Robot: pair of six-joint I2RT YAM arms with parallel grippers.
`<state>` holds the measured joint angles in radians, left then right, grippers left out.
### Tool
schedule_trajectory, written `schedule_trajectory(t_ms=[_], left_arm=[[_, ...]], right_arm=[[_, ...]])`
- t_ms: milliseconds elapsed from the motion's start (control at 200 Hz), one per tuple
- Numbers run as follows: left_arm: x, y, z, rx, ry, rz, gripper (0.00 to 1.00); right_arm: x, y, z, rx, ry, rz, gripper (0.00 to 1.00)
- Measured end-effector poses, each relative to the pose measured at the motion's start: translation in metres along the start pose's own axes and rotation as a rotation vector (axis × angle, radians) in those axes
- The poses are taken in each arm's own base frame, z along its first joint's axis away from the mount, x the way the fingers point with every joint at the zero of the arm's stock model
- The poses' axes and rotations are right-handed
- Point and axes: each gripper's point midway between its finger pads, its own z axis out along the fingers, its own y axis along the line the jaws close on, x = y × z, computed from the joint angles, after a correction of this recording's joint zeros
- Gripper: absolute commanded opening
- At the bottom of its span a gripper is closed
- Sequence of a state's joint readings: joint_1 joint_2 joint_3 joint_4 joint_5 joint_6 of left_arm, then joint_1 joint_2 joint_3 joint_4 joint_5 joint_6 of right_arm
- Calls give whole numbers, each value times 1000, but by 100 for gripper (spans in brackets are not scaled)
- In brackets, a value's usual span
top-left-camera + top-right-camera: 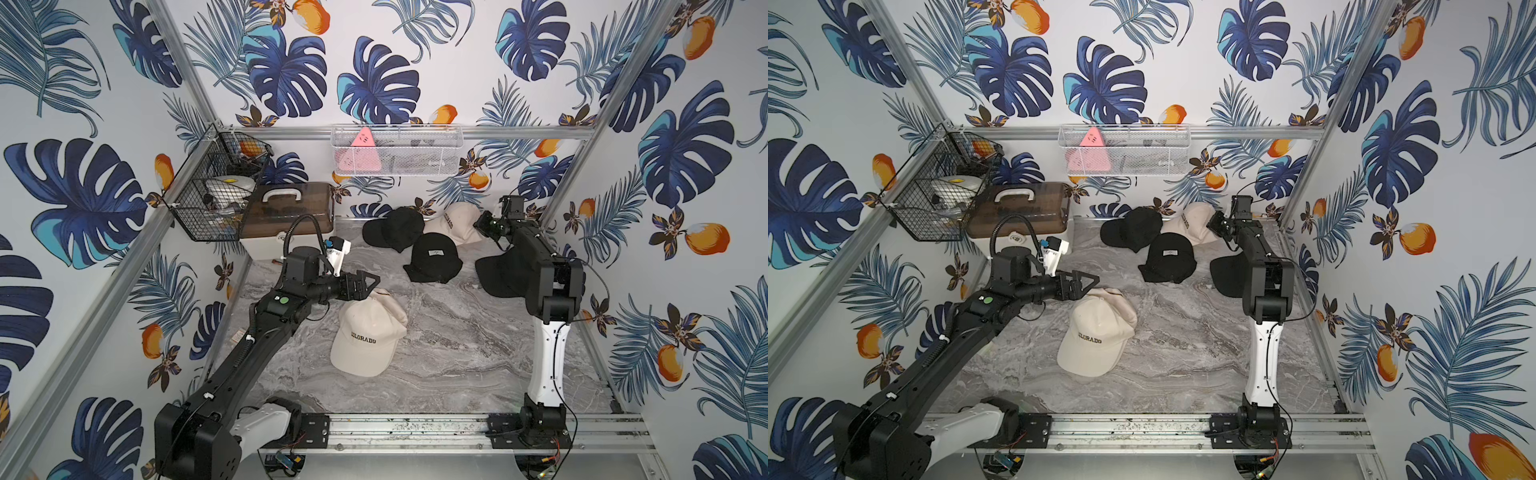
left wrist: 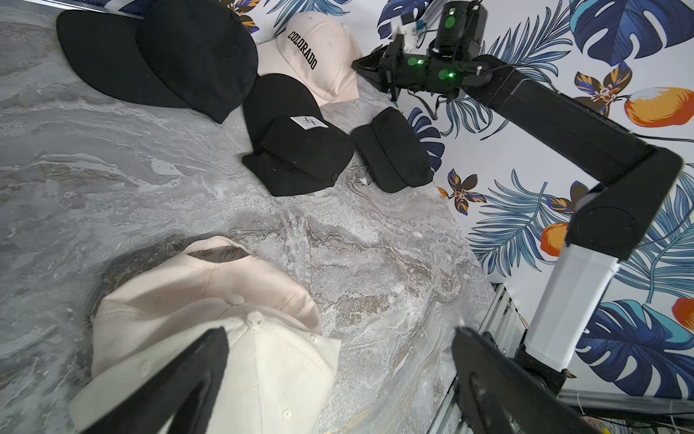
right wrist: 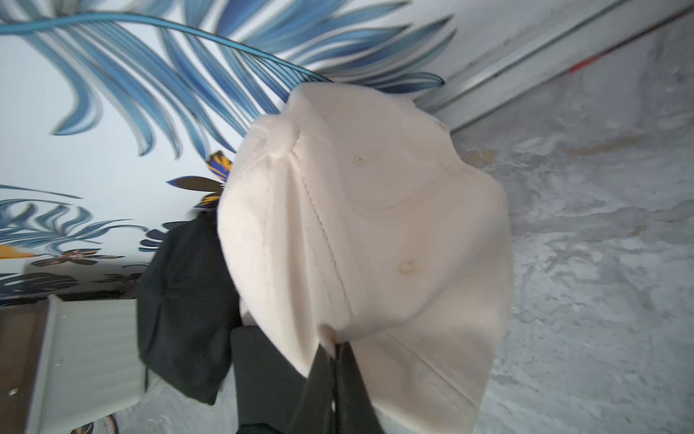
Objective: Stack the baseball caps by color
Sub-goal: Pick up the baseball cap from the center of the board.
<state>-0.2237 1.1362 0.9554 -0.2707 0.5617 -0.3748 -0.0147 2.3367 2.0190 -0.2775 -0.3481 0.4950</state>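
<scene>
Two cream baseball caps [image 1: 365,332] lie stacked mid-table, the upper one showing "COLORADO"; in the left wrist view the upper cap [image 2: 263,360] sits on the lower one [image 2: 210,285]. My left gripper [image 1: 372,280] [image 2: 340,332] hovers open just behind this stack, holding nothing. A third cream cap [image 1: 457,224] [image 3: 368,225] is at the back right, and my right gripper [image 1: 484,224] [image 3: 334,345] is shut on its fabric. A plain black cap [image 1: 395,228], a black cap with a pale logo [image 1: 434,257] and another black cap [image 1: 498,274], partly hidden by the right arm, lie nearby.
A box with a brown lid and white handle [image 1: 286,212] stands at the back left under a black wire basket [image 1: 208,195]. A white mesh basket [image 1: 395,153] hangs on the back wall. A metal rail [image 1: 415,428] runs along the front.
</scene>
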Motion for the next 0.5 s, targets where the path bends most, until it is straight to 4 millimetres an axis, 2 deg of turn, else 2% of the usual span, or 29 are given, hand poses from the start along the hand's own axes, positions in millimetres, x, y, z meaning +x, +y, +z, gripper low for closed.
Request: schedule_trajectory(t_ms=[90, 341, 501], left_arm=[[0, 3, 0, -14, -2, -2, 99], [0, 6, 1, -26, -1, -7, 99], [1, 9, 3, -28, 7, -15, 99]], right_arm=[[-9, 21, -27, -45, -44, -30, 0], [-17, 61, -101, -125, -144, -107, 0], [-36, 101, -157, -203, -250, -190, 0]])
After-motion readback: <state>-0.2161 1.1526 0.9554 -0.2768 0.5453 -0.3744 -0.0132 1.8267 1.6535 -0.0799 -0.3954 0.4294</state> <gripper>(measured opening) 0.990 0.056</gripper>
